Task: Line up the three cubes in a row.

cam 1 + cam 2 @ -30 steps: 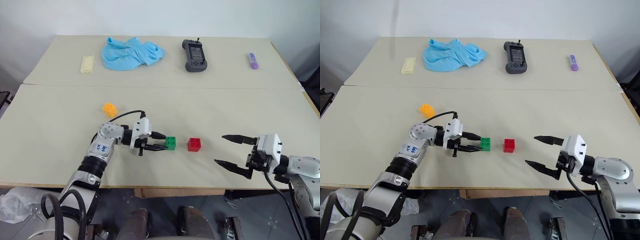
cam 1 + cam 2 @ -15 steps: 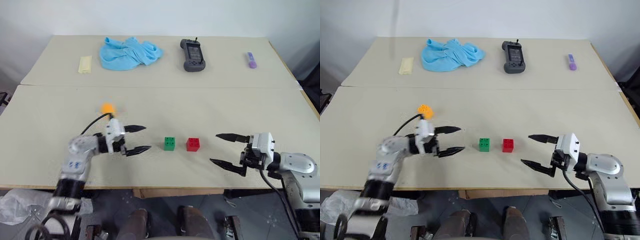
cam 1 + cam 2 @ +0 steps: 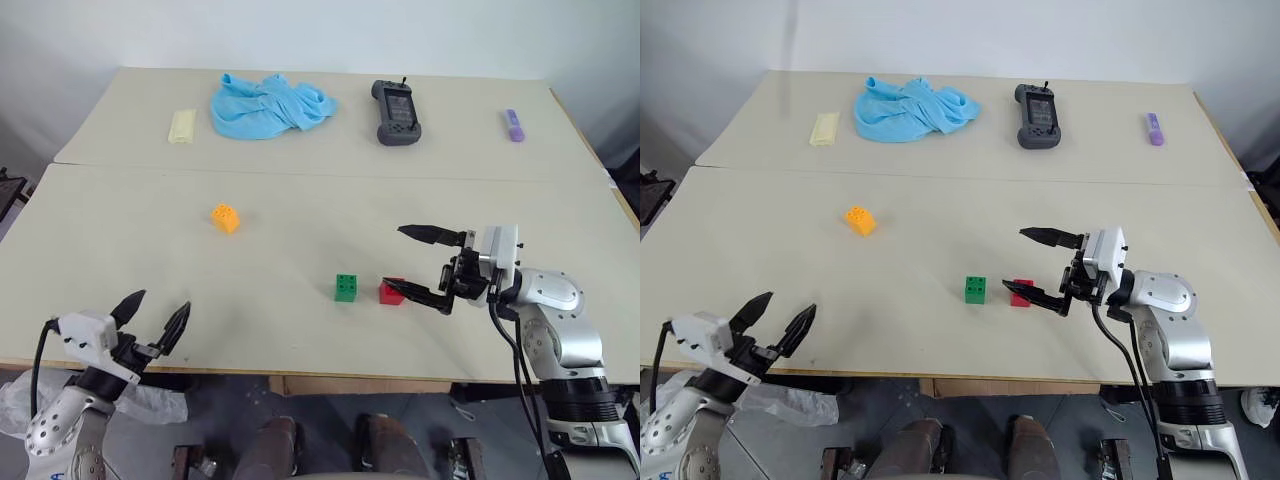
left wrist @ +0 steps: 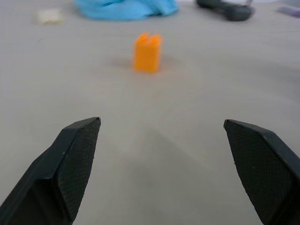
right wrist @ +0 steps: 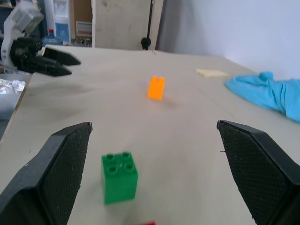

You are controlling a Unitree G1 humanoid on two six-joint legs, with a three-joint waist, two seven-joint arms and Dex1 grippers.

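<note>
- Two beige tables (image 3: 300,330) are standing end to end before a white wall, with a seam between them.
- Near the front of the near table, the green cube (image 3: 346,287) and the red cube (image 3: 391,292) are sitting close together, side by side, with a small gap between them.
- The orange cube (image 3: 225,217) is lying apart from these two, farther back and to the left, and it is turned a little.
- The right gripper (image 3: 418,263) is pointing to the left, just beside the red cube; its jaws are standing wide apart and are holding nothing.
- Its near finger (image 3: 415,295) is covering a part of the red cube in the head views, and I cannot tell if it is touching the cube.
- In the right wrist view, the green cube is showing between the two fingers and a red edge is appearing at the bottom.
- The left gripper (image 3: 153,318) is hanging at the front edge of the table, far left, well apart from all cubes; its jaws are also spread wide and empty.
- In the left wrist view, this gripper is facing the orange cube (image 4: 147,52), which is standing far ahead of it.
- On the far table a pale yellow piece (image 3: 181,126), a blue cloth (image 3: 268,104), a dark controller (image 3: 396,111) and a purple object (image 3: 514,125) are lying in a line.
</note>
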